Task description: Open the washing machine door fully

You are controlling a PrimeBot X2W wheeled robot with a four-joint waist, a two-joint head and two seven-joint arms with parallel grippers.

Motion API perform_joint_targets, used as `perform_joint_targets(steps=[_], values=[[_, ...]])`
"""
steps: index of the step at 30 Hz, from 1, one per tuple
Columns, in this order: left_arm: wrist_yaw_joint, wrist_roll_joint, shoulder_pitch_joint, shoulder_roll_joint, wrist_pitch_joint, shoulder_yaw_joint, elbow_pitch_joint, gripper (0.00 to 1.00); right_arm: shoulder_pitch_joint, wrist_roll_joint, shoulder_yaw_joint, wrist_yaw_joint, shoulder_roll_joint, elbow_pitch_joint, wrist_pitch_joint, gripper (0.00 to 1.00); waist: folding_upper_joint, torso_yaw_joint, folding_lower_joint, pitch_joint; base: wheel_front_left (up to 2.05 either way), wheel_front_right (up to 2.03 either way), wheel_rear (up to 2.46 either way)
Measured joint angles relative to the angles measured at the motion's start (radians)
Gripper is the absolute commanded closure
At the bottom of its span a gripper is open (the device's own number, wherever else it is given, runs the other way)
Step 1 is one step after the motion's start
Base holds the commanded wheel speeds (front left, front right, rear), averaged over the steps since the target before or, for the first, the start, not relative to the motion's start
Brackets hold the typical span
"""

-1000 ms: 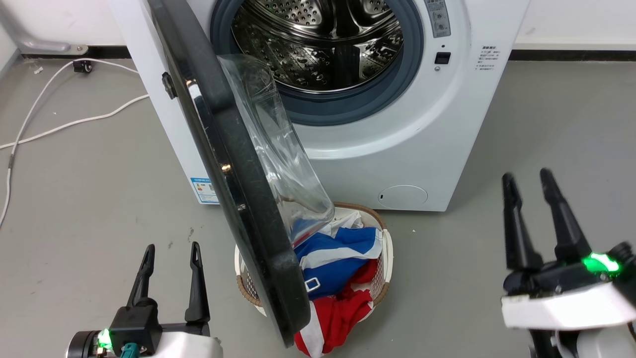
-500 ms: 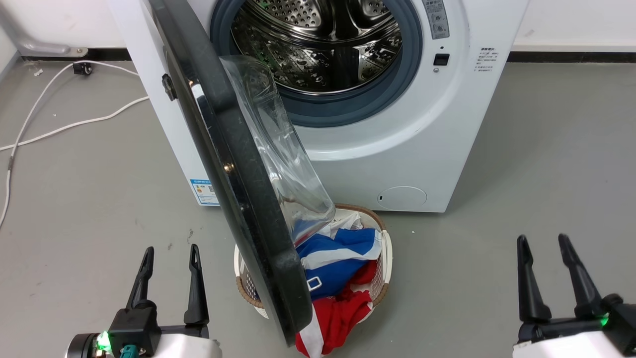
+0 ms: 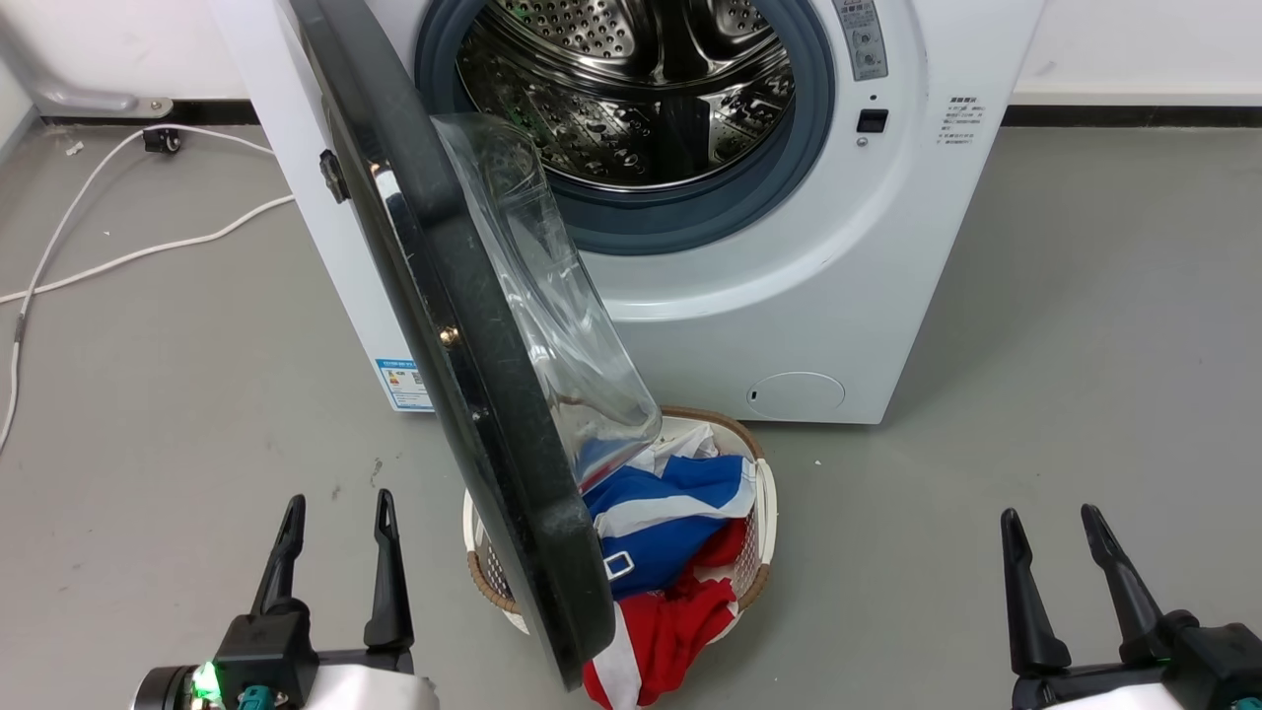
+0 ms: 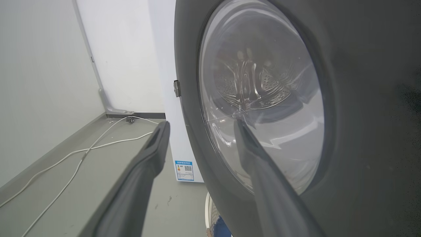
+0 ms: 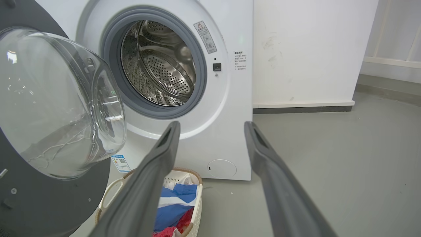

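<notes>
The white washing machine (image 3: pixel 887 256) stands ahead, its steel drum (image 3: pixel 631 89) exposed. The washing machine door (image 3: pixel 463 335), glossy black with a clear glass bowl (image 3: pixel 552 325), stands swung out on its left hinge, edge-on toward me, over the basket. My left gripper (image 3: pixel 335 513) is open at the lower left, apart from the door's outer face; in the left wrist view that face (image 4: pixel 361 98) is close behind the gripper (image 4: pixel 200 126). At the lower right my right gripper (image 3: pixel 1053 525) is open and holds nothing. In the right wrist view the door's bowl (image 5: pixel 59 105) is at the left of the open gripper (image 5: pixel 212 126).
A white laundry basket (image 3: pixel 767 503) of blue, red and white cloth sits on the floor under the door. White cables (image 3: pixel 128 251) trail across the grey floor at the left. A white wall (image 5: pixel 312 49) rises to the machine's right.
My right gripper has dropped lower and back toward me in the head view. The door and the left gripper have stayed put; the camera has shifted slightly.
</notes>
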Motion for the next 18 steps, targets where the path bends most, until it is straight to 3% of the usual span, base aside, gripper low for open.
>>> perform_joint_targets(steps=[2,3,10,18], values=[[0.001,-0.004,0.003,0.000,0.000,0.001,0.007,0.00,0.000,0.000,0.001,0.000,0.000,0.005,0.000,0.00,0.0000,0.000,0.0000,-0.002,0.00,0.00,0.00],[0.002,-0.004,0.005,0.000,0.000,0.001,0.009,1.00,0.001,-0.001,0.001,0.000,0.000,0.007,0.000,0.00,0.0000,0.000,0.0000,-0.004,0.00,0.00,0.00],[0.015,0.012,0.007,0.000,0.000,0.029,-0.032,1.00,0.007,-0.003,0.005,0.000,0.000,0.015,0.000,0.00,0.0000,-0.001,0.0000,-0.023,0.00,0.00,0.00],[0.004,0.024,-0.035,0.001,0.000,0.044,-0.244,1.00,0.012,-0.003,0.006,0.000,0.000,0.011,0.000,0.00,0.0000,0.004,0.0000,-0.039,0.00,0.00,0.00]])
